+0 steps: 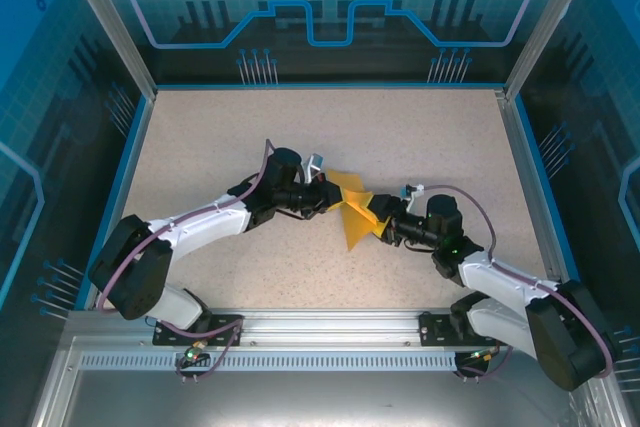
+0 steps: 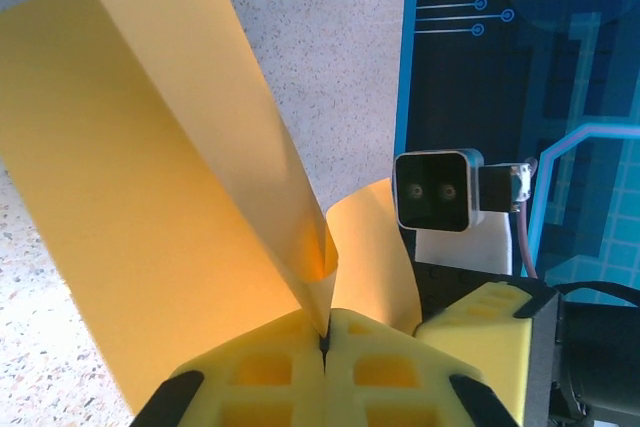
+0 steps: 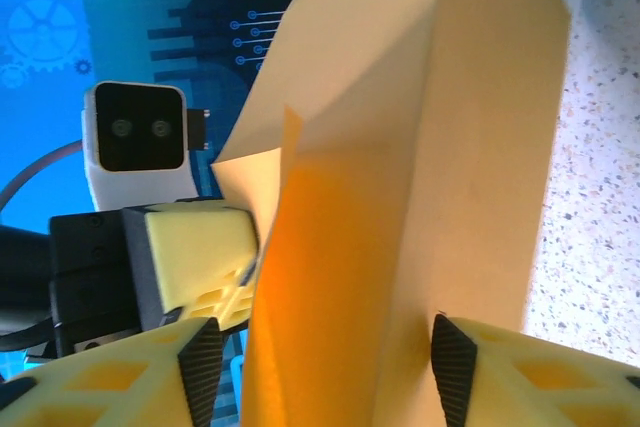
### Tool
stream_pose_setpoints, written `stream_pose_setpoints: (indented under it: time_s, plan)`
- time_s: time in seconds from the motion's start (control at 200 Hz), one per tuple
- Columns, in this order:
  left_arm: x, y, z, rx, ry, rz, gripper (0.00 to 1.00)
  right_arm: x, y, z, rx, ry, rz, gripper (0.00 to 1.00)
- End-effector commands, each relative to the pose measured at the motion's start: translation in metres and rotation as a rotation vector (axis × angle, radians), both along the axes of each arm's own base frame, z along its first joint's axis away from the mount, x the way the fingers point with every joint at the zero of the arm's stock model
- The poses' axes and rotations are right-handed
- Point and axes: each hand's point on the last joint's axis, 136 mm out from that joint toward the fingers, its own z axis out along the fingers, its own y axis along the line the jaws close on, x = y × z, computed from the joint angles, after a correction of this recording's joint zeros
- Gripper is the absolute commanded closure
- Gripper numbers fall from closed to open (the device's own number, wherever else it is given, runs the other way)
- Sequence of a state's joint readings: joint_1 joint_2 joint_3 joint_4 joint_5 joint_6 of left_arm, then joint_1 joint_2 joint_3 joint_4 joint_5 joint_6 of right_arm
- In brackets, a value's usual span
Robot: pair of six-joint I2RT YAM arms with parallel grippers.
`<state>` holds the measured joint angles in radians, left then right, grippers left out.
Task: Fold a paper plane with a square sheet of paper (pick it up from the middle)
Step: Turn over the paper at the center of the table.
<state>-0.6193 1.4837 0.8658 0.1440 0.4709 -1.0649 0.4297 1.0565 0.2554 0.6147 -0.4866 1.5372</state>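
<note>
Left gripper (image 2: 325,342) pinching orange paper (image 2: 150,207), right gripper (image 3: 322,372) straddling it

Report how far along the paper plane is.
Done: the orange sheet of paper is picked up and already creased into layers. In hand: the left jaws pinch a folded corner, and the right jaws stand apart around the sheet. Left: there is no pointed dart with wings yet.

- The far side and both flanks of the speckled beige tabletop (image 1: 400,127) lie open — wide passage.
- The centre is blocked: a creased orange paper sheet (image 1: 352,215) stands between the left gripper (image 1: 322,197) and the right gripper (image 1: 388,225).
- The blue-trimmed glass walls (image 1: 128,137) bound the sides.
</note>
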Motion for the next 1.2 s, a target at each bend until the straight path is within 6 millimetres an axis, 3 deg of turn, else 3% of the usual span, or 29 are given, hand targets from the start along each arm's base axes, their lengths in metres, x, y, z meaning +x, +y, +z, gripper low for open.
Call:
stream_pose_setpoints:
  time_s: [0.0, 0.845, 1.045, 1.195]
  plan:
    - [-0.005, 0.001, 0.008, -0.037, -0.014, -0.022, 0.96, 0.008, -0.005, 0.017, 0.031, -0.038, -0.029, 0.45]
    - [-0.011, 0.007, -0.011, -0.022, 0.006, -0.059, 0.85, 0.008, -0.012, 0.013, -0.009, -0.028, -0.036, 0.8]
    - [-0.011, 0.006, -0.01, -0.015, 0.005, -0.07, 0.79, 0.009, -0.012, 0.013, -0.034, -0.036, -0.027, 0.85]
    - [-0.012, 0.008, -0.014, 0.007, 0.01, -0.076, 0.68, 0.01, -0.013, 0.011, -0.091, -0.048, -0.011, 0.9]
